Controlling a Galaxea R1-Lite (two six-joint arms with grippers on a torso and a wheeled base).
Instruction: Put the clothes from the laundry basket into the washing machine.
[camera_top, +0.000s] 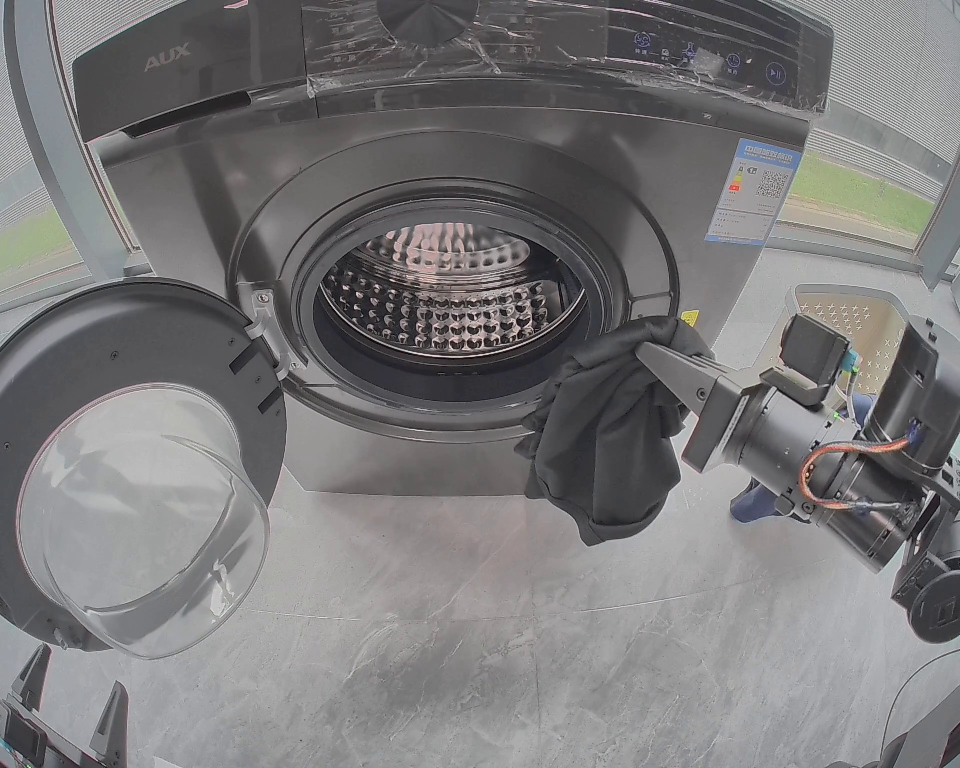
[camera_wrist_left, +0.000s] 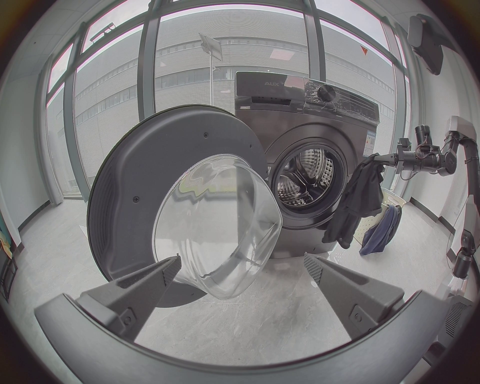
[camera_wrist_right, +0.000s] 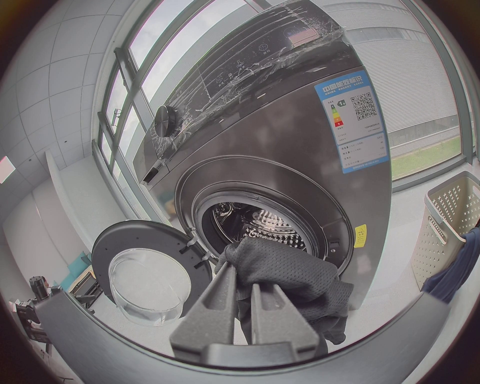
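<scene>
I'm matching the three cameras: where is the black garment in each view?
Head: the black garment hangs from the right gripper, right of the drum opening.
Left wrist: it hangs beside the drum opening, far off.
Right wrist: it is pinched in the right gripper, before the drum opening.
Shared landmark: the drum opening.

Pale brand logo (camera_top: 167, 60) sat on washer (camera_top: 180, 190) drawer front, blue energy label (camera_top: 752, 192) with QR code and colour bars on front upper right, small yellow sticker (camera_wrist_right: 360, 235) beside door opening, blue icons (camera_top: 705, 52) on control panel (camera_top: 560, 40), fine print unreadable.
</scene>
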